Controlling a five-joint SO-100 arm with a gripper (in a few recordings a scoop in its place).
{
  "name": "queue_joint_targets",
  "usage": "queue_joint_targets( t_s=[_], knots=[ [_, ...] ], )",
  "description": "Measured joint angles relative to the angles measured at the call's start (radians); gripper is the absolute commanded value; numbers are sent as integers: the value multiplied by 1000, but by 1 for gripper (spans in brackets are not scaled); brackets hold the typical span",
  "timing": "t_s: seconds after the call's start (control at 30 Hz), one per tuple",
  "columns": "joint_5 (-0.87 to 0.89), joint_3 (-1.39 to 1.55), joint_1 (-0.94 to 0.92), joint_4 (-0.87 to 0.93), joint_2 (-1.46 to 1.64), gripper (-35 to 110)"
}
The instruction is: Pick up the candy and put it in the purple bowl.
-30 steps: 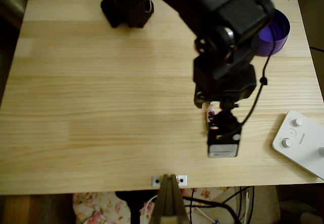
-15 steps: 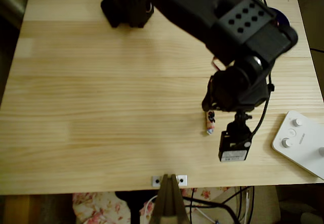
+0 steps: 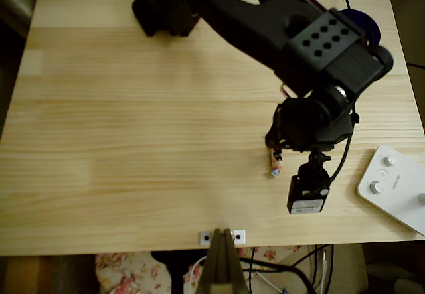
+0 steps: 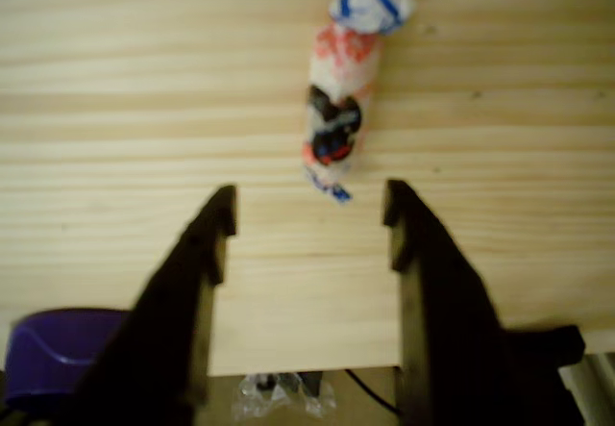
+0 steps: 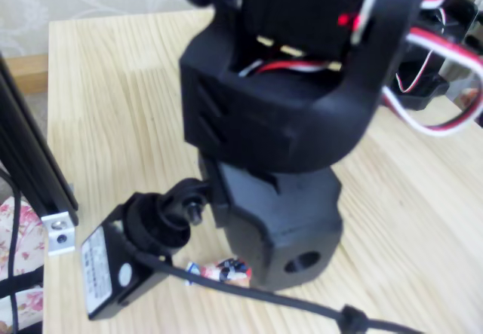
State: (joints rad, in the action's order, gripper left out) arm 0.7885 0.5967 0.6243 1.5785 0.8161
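Showing white-and-pink candy [image 4: 339, 109] with black middle, blue-striped end, ahead of black jaws; deep-purple bowl [image 4: 53, 354]; pale wood-grain worktop [image 4: 115, 80].

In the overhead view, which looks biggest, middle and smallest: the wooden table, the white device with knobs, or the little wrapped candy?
1. Pale wooden table
2. White device with round knobs, partly cut off at the edge
3. Small wrapped candy

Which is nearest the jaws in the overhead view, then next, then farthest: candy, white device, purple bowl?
Measured from the gripper, which sits under the arm's head in the overhead view:
1. Candy: just at its left edge, on the table.
2. White device: to the right, at the table's edge.
3. Purple bowl: top right corner, mostly behind the arm.
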Motion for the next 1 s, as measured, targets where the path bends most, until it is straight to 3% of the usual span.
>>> queue_joint_targets(
  t_s=[0.37,0.8,1.0],
  knots=[
    [0,-3,2,-5,-34,21],
    [0,-8,2,-37,-64,-1],
    [9,-8,-2,-34,-64,-1]
  ],
)
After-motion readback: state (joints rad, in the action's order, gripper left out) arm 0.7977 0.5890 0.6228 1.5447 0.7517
